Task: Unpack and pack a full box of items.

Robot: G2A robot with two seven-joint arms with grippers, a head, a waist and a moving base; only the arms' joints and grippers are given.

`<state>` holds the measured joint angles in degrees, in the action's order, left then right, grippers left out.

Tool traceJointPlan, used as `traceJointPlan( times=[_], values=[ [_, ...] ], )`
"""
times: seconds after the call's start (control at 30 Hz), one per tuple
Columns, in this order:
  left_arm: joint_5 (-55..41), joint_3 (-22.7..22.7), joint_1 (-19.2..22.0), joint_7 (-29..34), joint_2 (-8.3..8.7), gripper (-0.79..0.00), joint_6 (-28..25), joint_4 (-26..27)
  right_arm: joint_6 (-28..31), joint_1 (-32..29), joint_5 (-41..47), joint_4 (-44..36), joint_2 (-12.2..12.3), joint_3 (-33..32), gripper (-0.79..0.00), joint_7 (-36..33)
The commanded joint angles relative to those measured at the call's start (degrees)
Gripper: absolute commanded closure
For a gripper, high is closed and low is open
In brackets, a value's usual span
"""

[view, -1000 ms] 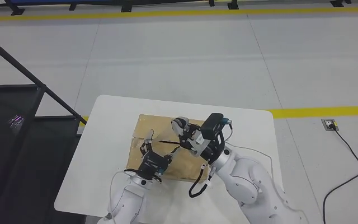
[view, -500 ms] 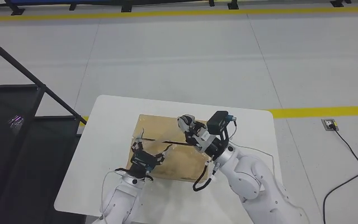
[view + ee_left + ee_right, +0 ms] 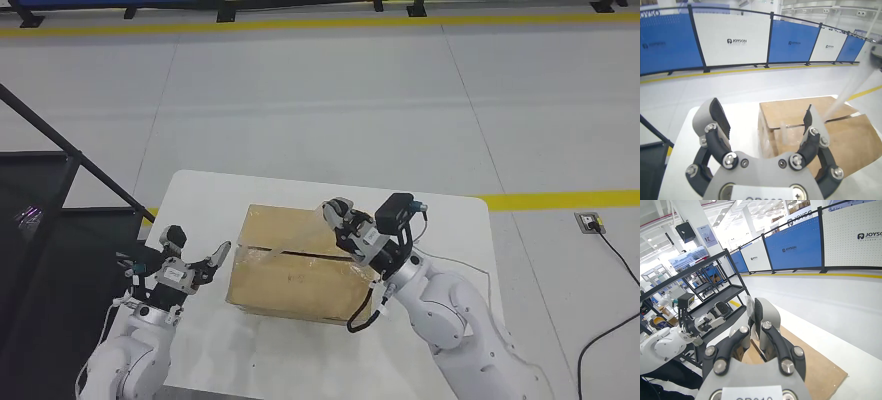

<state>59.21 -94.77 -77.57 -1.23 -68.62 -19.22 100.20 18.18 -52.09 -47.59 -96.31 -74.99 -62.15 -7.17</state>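
Cardboard box (image 3: pixel 300 272) in the middle of the white desk (image 3: pixel 210 200), flaps down, a dark seam across its top.

A clear tape strip (image 3: pixel 844 96) rises at a slant from the seam to the right gripper (image 3: pixel 753 308), which is clamped on the strip's end above the box's far right part. The left gripper (image 3: pixel 197 248) is beside the box's left end, over the desk's left edge, fingers (image 3: pixel 718 113) spread wide and holding nothing.

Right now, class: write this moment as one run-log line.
left fingers: open, beside box, not touching | right fingers: shut on tape strip running up from box seam | box: on table, flaps down
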Motion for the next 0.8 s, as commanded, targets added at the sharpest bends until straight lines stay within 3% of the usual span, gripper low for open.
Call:
traceJointPlan(
  times=[0.0, 0.17, 0.33, 0.57, 0.77],
  values=[
    [-6.3, -2.2, 0.9, 4.0, 0.26, -0.785, -2.3, -1.8, 0.0, 0.5, -0.2, 0.6, -0.1, 0.1, 0.0, 0.3],
    [-14.2, -5.4, 2.4, 11.4, 0.94, -0.785, -6.3, -4.5, 0.1, 1.4, -0.9, 1.5, -0.3, 0.1, 0.0, 0.8],
    [-14.8, -5.2, 3.5, 15.0, 1.37, -0.785, -8.0, -5.9, 0.2, 1.9, -1.1, 2.2, -0.5, -0.2, 0.0, 1.8],
    [-20.0, -3.1, 4.8, 13.9, 1.2, -0.785, -7.9, -8.0, -0.2, 2.0, 0.1, 2.8, -0.8, -0.2, 0.0, 2.5],
    [-21.2, -4.8, 4.4, 9.9, 1.34, -0.785, -10.6, -9.2, -0.2, 2.0, 0.1, 2.8, -0.8, -0.2, 0.0, 2.5]
  ],
)
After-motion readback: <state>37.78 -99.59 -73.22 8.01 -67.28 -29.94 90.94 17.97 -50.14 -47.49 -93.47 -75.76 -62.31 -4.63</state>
